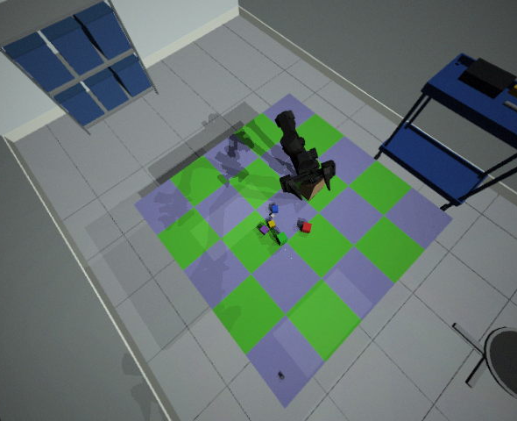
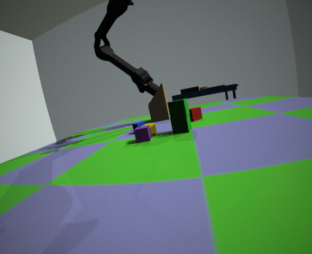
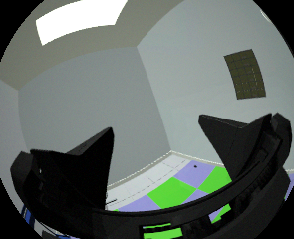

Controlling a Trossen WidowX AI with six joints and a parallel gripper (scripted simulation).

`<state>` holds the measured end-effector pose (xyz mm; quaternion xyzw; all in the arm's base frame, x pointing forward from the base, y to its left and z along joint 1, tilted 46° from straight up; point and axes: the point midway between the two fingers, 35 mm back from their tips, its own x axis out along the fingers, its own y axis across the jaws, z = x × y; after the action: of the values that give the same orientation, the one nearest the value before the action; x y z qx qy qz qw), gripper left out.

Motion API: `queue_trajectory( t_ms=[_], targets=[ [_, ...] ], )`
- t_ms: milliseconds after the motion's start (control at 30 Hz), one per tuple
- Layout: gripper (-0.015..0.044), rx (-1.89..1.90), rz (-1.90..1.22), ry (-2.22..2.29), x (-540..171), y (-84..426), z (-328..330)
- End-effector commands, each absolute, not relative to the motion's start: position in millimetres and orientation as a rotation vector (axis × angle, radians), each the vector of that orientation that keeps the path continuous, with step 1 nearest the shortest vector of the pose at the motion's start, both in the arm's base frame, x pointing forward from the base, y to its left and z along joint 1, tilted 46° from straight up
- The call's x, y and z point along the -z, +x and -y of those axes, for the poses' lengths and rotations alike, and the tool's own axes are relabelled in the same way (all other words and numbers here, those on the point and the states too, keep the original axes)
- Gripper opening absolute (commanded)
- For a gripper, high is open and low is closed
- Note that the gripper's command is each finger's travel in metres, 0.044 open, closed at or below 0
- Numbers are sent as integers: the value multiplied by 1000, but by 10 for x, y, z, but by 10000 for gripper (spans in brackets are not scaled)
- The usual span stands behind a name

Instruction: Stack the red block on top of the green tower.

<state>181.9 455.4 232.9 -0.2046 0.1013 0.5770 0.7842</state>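
Observation:
The red block (image 1: 306, 227) (image 2: 195, 114) rests on the checkered mat, apart from the green tower. The green tower (image 1: 281, 238) (image 2: 179, 116) stands upright, and in the exterior view it partly covers the red block's left side. My gripper (image 1: 315, 194) (image 3: 157, 125) is wide open with nothing between its fingers. It is raised high, at the upper end of the arm, which runs out of the top of the exterior view. The wrist view shows walls, ceiling and part of the mat, but neither the red block nor the tower.
A purple block (image 1: 264, 229) (image 2: 142, 134), a yellow block (image 1: 271, 224) (image 2: 152, 128) and a blue block (image 1: 274, 209) (image 2: 138, 125) lie near the tower. A brown wedge-shaped piece (image 1: 311, 190) (image 2: 159, 106) stands by the arm's base. A blue cart (image 1: 430, 158) stands beyond the mat.

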Motion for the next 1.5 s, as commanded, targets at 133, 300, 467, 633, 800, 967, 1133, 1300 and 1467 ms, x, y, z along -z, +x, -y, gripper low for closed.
queue_trajectory(
  t_ms=[133, 300, 467, 633, 800, 967, 1133, 1300, 1467],
  targets=[
    [440, -1000, -698, -587, -945, 2057, -4128],
    [440, -798, -956, -698, -229, 2084, -3643],
    [440, -558, -1185, -833, 342, 2016, -3012],
    [440, -302, -1363, -990, 694, 1887, -2332],
    [440, -45, -1486, -1169, 835, 1745, -1690],
    [440, 29, -1512, -1226, 841, 1705, -1515],
    [440, 29, -1512, -1226, 864, 1731, -1546],
    [440, 28, -1511, -1226, 922, 1752, -1501],
    [440, 30, -1511, -1226, 1197, 1826, -1236]
  ],
)
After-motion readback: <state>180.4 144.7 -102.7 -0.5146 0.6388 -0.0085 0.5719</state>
